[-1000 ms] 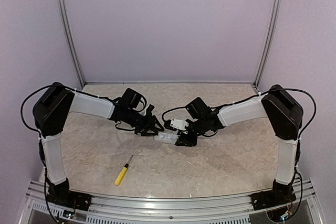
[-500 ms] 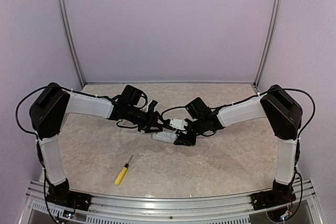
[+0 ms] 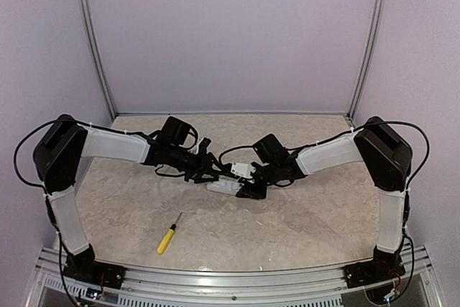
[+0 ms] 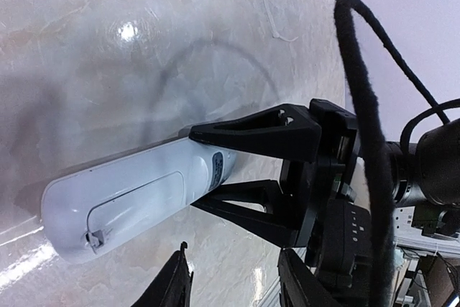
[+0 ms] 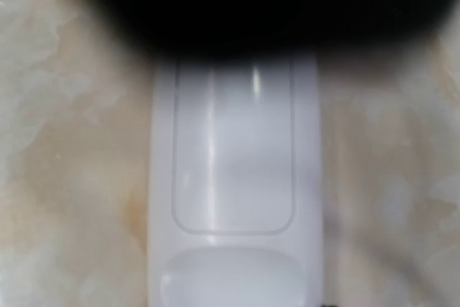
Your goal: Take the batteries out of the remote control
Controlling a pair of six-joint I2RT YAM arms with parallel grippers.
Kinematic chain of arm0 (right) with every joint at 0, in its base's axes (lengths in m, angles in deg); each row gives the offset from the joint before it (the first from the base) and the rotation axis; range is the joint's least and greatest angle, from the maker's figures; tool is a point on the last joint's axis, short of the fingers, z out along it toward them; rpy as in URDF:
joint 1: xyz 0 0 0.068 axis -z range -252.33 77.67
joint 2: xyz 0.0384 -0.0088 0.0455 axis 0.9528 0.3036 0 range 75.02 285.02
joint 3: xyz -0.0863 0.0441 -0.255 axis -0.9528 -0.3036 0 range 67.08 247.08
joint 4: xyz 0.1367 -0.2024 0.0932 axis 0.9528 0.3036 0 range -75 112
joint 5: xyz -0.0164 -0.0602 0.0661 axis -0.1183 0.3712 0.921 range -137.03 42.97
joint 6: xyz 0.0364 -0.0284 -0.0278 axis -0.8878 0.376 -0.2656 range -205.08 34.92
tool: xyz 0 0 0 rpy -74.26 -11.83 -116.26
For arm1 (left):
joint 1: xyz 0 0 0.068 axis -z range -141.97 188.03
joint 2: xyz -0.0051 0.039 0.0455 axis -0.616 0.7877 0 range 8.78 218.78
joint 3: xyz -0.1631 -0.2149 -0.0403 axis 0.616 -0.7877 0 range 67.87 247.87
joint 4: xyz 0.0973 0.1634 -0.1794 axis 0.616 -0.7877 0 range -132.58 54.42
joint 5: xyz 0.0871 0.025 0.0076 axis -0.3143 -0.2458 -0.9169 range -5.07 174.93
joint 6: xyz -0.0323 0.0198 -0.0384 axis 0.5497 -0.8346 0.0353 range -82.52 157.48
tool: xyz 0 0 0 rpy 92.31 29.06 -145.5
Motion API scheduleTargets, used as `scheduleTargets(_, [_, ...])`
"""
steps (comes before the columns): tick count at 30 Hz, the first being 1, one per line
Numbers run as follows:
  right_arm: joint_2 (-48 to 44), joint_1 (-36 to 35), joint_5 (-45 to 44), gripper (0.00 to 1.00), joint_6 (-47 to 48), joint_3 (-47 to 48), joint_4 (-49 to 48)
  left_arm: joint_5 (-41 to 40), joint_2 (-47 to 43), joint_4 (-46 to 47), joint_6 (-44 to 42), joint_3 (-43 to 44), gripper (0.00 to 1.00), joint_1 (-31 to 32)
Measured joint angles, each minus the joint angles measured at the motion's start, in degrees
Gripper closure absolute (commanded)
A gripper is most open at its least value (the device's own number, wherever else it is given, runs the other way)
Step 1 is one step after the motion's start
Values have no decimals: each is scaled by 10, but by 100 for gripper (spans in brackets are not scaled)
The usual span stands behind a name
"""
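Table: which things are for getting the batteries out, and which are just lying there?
For the job: remote control, cover closed, batteries hidden; right gripper, clamped on it; left gripper, open beside it.
Just lying about: screwdriver, untouched near the front edge.

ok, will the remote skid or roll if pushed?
The remote control looks like rigid moulded plastic, so probably stiff. Its glossy shell on the polished table would likely skid, though the right gripper clamping its end should brace it. Flattish bar: unlikely to roll.
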State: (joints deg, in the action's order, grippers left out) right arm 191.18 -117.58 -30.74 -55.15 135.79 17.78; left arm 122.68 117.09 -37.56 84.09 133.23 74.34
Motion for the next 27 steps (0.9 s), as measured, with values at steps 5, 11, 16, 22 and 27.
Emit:
scheduleTargets(5, [2,-1,-3,95,0,0,-7,-44,-42,-30,-32,-9,59,-14])
scheduleTargets(11, [2,-4,-13,98,-3,-7,-27,-97,-47,-72,-72,-7,59,-18])
scheduleTargets(16, [-5,-7,-31,98,-9,-41,-93,-114,-45,-74,-77,-15,59,-18])
scheduleTargets(22, [-18,-30,-109,100,13,-96,-191,-126,-45,-62,-76,-21,59,-18])
scheduleTargets(27, [-19,-63,-216,100,65,-142,-291,-136,-47,-49,-74,-37,59,-18])
